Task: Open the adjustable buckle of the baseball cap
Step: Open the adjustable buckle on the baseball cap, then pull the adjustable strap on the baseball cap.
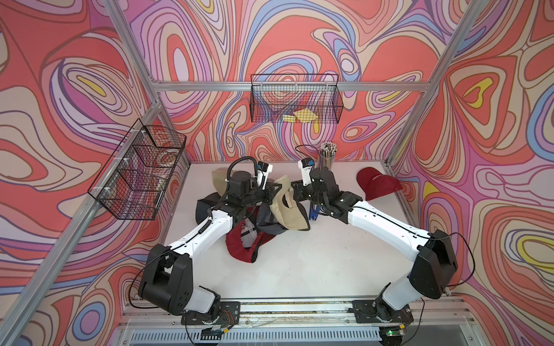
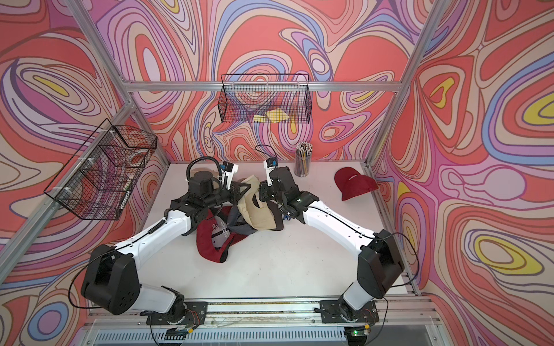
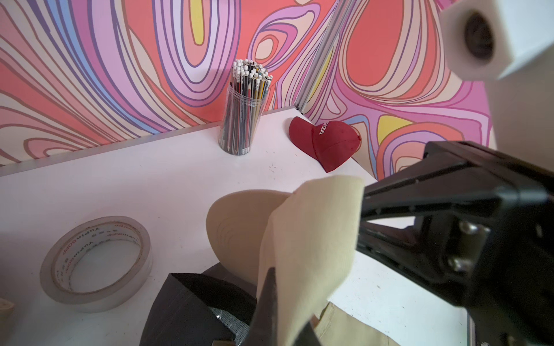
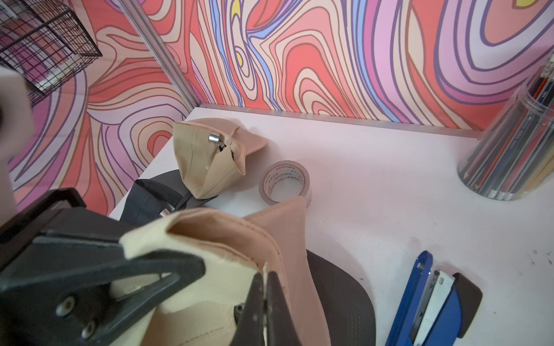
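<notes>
Here left claw (image 1: 279, 190) and right claw (image 4: 265, 287) grip one beige cap (image 1: 289, 209) (of two).

A pencil jar (image 1: 327, 155) is standing at the worktop's (image 1: 314, 263) back edge. A lone cap (image 1: 378, 183) is lying to its right, a stapler (image 4: 431, 305) before it, and a cap pile (image 1: 269, 223) before it, leftward.

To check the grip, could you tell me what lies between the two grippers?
The beige cap: the left gripper and right gripper are both shut on it, in both top views.

Bright, even light. Soft shadows lie on the table (image 1: 314, 263). Very close things look blurry
</notes>
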Controlling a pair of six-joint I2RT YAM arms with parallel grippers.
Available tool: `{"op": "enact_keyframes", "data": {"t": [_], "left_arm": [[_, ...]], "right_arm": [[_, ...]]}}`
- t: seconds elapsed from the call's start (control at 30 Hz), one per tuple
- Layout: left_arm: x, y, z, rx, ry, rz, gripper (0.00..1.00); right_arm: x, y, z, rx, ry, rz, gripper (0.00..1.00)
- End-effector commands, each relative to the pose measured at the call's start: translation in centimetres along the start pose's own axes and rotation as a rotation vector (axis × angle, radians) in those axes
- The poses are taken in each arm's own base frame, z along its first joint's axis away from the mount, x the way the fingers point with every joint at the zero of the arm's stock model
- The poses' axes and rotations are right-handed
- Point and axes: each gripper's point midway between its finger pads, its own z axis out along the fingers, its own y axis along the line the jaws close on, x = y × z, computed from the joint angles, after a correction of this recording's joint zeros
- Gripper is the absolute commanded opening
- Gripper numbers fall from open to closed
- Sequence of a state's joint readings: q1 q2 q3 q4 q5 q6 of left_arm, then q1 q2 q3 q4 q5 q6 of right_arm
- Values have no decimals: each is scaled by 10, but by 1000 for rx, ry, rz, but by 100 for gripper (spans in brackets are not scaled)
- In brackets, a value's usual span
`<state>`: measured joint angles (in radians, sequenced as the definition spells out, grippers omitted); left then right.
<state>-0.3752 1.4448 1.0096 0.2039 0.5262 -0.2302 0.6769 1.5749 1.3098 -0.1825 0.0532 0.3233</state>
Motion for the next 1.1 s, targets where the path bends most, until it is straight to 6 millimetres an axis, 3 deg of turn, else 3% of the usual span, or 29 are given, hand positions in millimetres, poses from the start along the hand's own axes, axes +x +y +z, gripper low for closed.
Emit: {"op": "enact_keyframes", "data": {"t": [0.0, 0.53, 0.57, 0.6, 0.63, 0.7, 0.77, 0.93, 1.07], "left_arm": [[-14, 20, -13, -85, -44, -18, 0], [-13, 24, -13, -92, -43, -29, 0], [-13, 24, -13, -89, -42, -32, 0], [-12, 23, -12, -84, -42, -34, 0], [-12, 22, -12, -77, -41, -36, 0], [-12, 20, -11, -62, -40, -35, 0], [-14, 18, -10, -42, -40, -35, 0], [-16, 13, -7, -9, -29, -26, 0], [-19, 4, -7, 40, -21, -11, 0]], "right_arm": [[6, -11, -13, 36, 11, -13, 0], [22, -7, -24, -9, 40, -25, 0], [22, -3, -24, -33, 42, -34, 9], [22, 0, -25, -51, 44, -40, 29], [22, 3, -26, -70, 43, -48, 41], [23, 11, -29, -117, 46, -70, 55], [25, 14, -34, -140, 51, -97, 62], [34, 8, -44, -203, 90, -108, 63], [36, -4, -48, -369, 100, -31, 50]]}}
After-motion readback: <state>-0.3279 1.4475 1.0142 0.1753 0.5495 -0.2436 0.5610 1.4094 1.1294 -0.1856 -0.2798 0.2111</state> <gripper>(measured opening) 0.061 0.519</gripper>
